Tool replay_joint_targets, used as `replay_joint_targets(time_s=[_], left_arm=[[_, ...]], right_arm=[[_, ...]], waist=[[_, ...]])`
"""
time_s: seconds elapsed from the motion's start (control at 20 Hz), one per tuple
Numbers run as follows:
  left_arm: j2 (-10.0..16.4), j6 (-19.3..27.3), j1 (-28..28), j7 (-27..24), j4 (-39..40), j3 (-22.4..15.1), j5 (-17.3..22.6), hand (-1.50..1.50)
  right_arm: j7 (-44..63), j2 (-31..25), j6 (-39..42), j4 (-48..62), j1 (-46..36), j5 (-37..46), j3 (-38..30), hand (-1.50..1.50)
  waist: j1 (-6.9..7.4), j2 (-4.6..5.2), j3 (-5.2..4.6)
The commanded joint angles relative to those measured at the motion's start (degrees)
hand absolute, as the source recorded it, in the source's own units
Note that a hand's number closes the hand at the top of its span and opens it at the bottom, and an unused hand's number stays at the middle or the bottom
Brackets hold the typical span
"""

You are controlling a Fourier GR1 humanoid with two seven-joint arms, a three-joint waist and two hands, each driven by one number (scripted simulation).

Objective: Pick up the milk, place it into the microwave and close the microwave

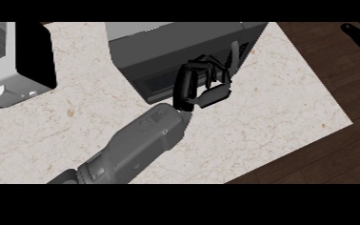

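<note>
The pale marbled worktop (267, 119) fills most of the view, with dark wood floor (330, 162) beyond its edge from 3 to 5 o'clock. A dark grey microwave (175, 43) stands at 12 o'clock. The grey left forearm (141, 143) runs in from 7 o'clock toward the centre. A white and black appliance (32, 52) sits at 10 o'clock, cut by the left edge. The left hand (200, 83) is against the microwave's front, just above centre, its fingers curled narrow with nothing visible between them. The milk shows nowhere, and I cannot tell where it is. At 2 o'clock, on the right edge, only a small black part of the right hand (349, 28) shows, and I cannot tell its state.
</note>
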Motion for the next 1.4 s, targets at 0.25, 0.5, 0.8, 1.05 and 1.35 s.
replay_joint_targets(time_s=[0.25, 0.5, 0.8, 1.05, 1.35], left_arm=[[0.03, -1.23, -4.25, 0.85, 5.29, 2.09, 2.59, 1.5], [0.03, -2.2, -5.1, -0.59, 5.24, 0.81, 2.47, 1.5], [0.03, 0.71, -6.06, 3.14, 9.6, -2.54, 1.52, 1.5], [0.03, 3.15, -4.23, 4.36, 11.32, -3.14, 3.37, 1.5], [0.02, 6.06, -3.16, 4.92, 13.52, -3.19, 5.26, 1.5]], right_arm=[[1.3, -1.85, 1.11, 0.36, -0.99, -2.06, 0.01, -1.5], [1.5, -2.11, 2.55, 0.71, -0.76, -3.43, 0.32, -1.5], [2.03, -2.38, 4.31, 0.19, -1.92, -6.57, 1.13, -1.5], [3.02, -3.4, 5.01, -0.35, -0.81, -8.61, 1.45, -1.5], [3.52, -5.08, 4.47, -1.52, 0.16, -10.41, 0.31, -1.5]], waist=[[-0.37, 0.99, -0.22], [-0.34, 0.94, -0.08], [0.06, 0.81, 0.23], [1.11, 0.14, 0.06], [3.09, -0.38, -0.07]])
